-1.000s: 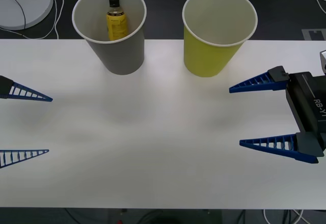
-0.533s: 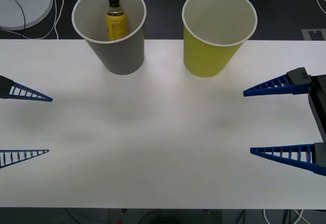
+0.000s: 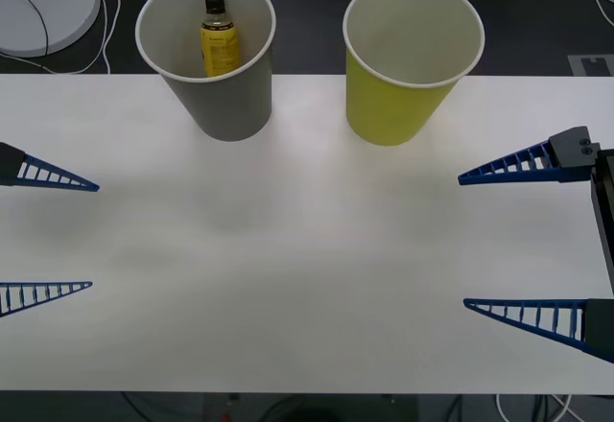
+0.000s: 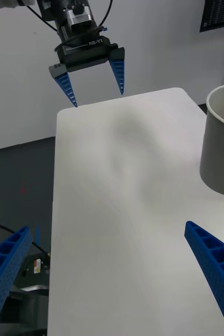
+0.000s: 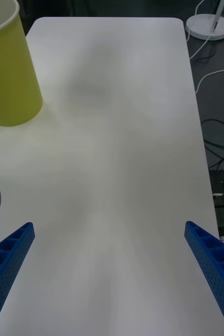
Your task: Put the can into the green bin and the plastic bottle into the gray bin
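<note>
The plastic bottle (image 3: 219, 36), yellow with a black cap, stands upright inside the gray bin (image 3: 206, 53) at the table's far left. To its right stands the green bin (image 3: 413, 58), and the part of its white inside that I can see holds nothing. The can is out of view. My left gripper (image 3: 93, 237) is open at the table's left edge, well in front of the gray bin. My right gripper (image 3: 463, 242) is open at the right edge, in front of the green bin. Neither holds anything. The right wrist view shows the gray bin (image 4: 222, 147) and the left gripper (image 4: 97, 99) across the table. The left wrist view shows the green bin (image 5: 9, 73).
The white table (image 3: 307, 249) lies bare between the two grippers. Beyond its far left corner, a white round base (image 3: 38, 5) with a cable sits on the dark floor. More cables (image 5: 216, 131) lie on the floor beside the table's edge.
My right gripper has drawn back toward the table's right edge and turned a little. The left gripper, both bins and the bottle have not moved.
</note>
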Robot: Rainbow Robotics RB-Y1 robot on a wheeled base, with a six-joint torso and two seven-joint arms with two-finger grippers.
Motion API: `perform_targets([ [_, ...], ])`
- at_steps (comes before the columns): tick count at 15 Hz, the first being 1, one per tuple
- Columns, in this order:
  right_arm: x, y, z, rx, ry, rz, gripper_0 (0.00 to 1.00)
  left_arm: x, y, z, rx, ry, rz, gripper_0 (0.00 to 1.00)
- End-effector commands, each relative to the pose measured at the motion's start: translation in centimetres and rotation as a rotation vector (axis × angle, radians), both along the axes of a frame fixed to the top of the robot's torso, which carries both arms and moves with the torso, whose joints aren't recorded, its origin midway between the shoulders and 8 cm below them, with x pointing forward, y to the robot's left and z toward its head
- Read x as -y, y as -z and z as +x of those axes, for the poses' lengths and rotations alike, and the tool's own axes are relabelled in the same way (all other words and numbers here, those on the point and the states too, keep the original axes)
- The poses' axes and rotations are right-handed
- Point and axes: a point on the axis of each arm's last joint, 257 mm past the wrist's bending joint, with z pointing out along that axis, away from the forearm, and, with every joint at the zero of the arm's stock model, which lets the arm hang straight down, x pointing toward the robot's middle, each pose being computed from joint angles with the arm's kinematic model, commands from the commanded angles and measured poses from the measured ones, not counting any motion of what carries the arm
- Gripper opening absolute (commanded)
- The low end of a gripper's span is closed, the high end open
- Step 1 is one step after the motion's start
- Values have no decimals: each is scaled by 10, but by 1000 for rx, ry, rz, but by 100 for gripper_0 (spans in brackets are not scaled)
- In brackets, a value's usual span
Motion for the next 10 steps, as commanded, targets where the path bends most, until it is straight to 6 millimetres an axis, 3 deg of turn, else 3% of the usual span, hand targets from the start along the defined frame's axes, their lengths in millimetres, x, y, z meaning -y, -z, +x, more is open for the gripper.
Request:
perform_targets([
  [1, 3, -4, 7, 18, 8, -2, 100, 0, 0, 0, 0, 0, 0, 100],
  [5, 9, -7, 20, 23, 15, -8, 100, 0, 0, 0, 0, 0, 0, 100],
  [10, 11, -6, 17, 23, -21, -1, 100, 0, 0, 0, 0, 0, 0, 100],
])
